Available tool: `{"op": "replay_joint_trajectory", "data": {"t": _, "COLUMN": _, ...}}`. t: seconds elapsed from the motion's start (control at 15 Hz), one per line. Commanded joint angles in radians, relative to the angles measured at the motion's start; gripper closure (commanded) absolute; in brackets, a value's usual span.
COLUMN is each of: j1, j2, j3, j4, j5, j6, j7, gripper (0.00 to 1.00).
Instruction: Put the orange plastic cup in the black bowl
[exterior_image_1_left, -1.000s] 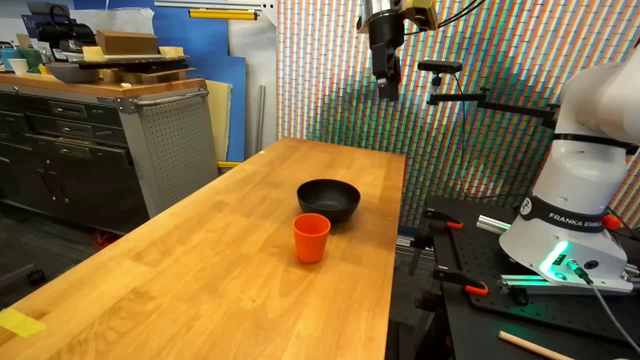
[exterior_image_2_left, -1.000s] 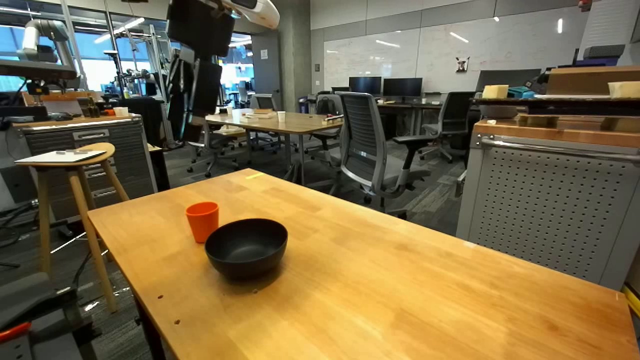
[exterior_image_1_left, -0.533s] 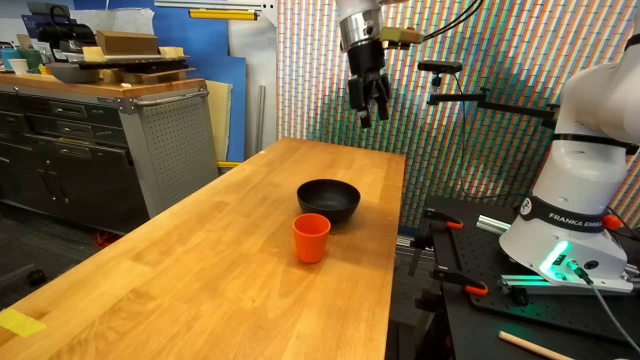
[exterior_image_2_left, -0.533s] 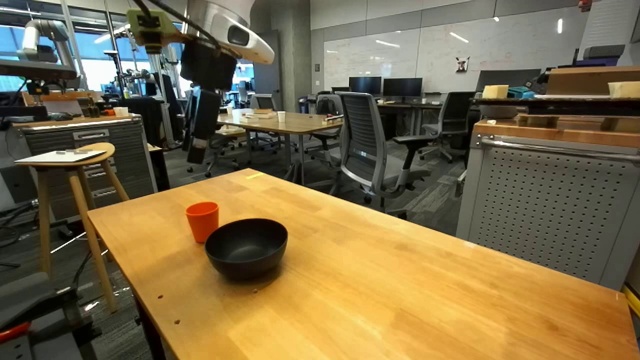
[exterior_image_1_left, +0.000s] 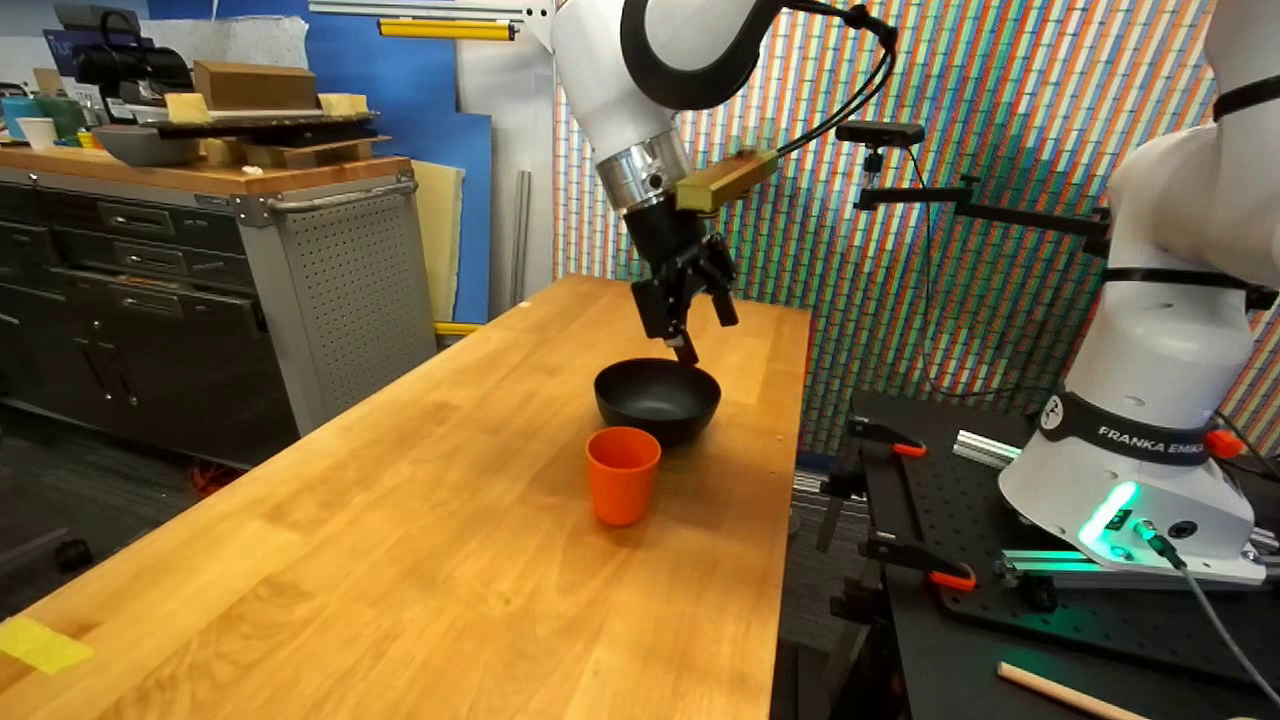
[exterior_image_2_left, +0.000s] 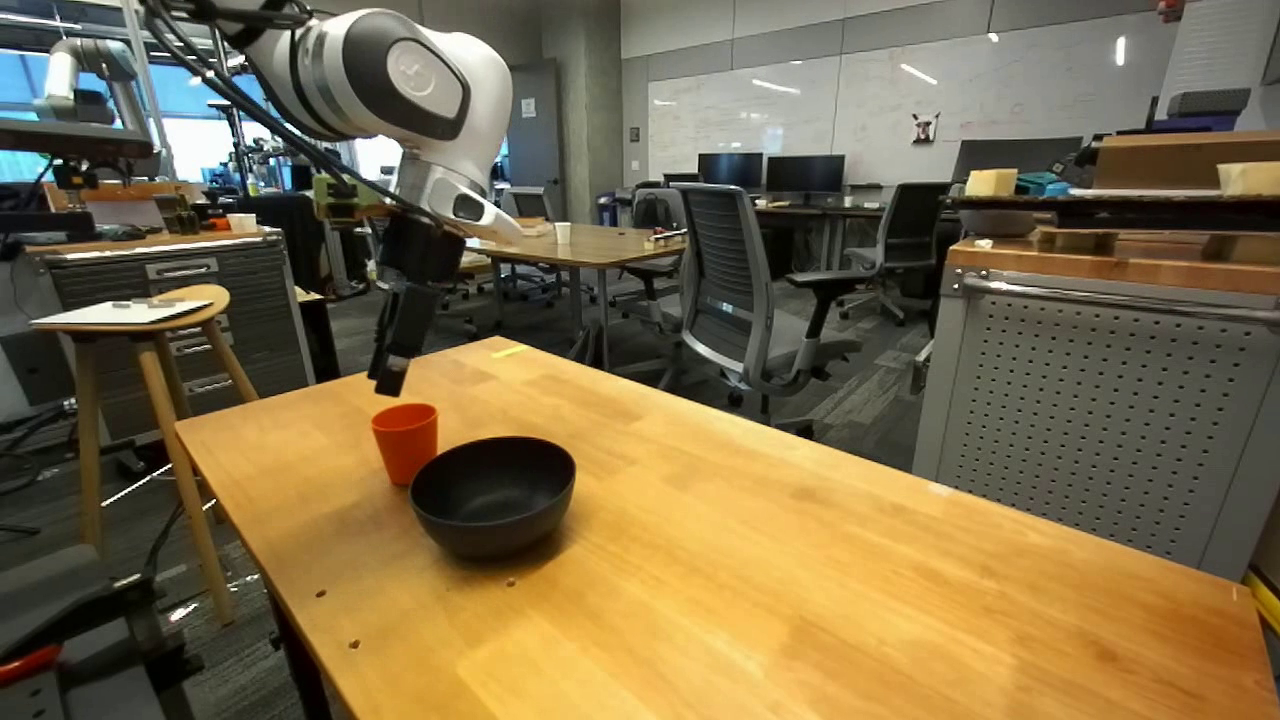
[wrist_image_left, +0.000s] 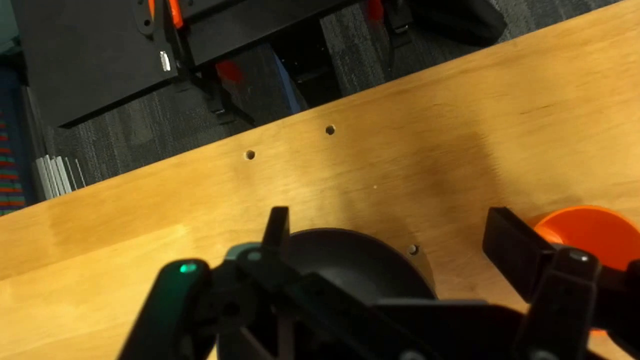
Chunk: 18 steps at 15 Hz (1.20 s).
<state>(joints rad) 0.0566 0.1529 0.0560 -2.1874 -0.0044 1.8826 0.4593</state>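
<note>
One spread gripper (exterior_image_1_left: 708, 334) has descended nearer the black bowl (exterior_image_1_left: 655, 400).

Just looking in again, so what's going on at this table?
A robot arm reaches over the wooden table, its jaws open and holding nothing. The orange plastic cup stands upright on the table beside the black bowl, neither gripped nor in it yet.

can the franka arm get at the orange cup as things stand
Probably yes: the orange cup stands upright, nothing covering its mouth, and the open gripper hangs empty above the table. The black bowl close beside the cup may leave little room on that side.
</note>
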Motion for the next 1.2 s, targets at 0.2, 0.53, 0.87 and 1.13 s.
{"op": "replay_joint_trajectory", "data": {"t": 0.2, "j1": 0.071, "j2": 0.189, "j3": -0.007, "j4": 0.158, "j5": -0.025, "j6": -0.008, "j7": 0.052, "gripper": 0.0}}
{"op": "replay_joint_trajectory", "data": {"t": 0.53, "j1": 0.095, "j2": 0.289, "j3": -0.013, "j4": 0.225, "j5": -0.011, "j6": -0.008, "j7": 0.044, "gripper": 0.0}}
{"op": "replay_joint_trajectory", "data": {"t": 0.87, "j1": 0.114, "j2": 0.36, "j3": -0.015, "j4": 0.286, "j5": -0.009, "j6": 0.002, "j7": 0.043, "gripper": 0.0}}
{"op": "replay_joint_trajectory", "data": {"t": 1.13, "j1": 0.125, "j2": 0.39, "j3": -0.014, "j4": 0.324, "j5": 0.004, "j6": 0.004, "j7": 0.038, "gripper": 0.42}}
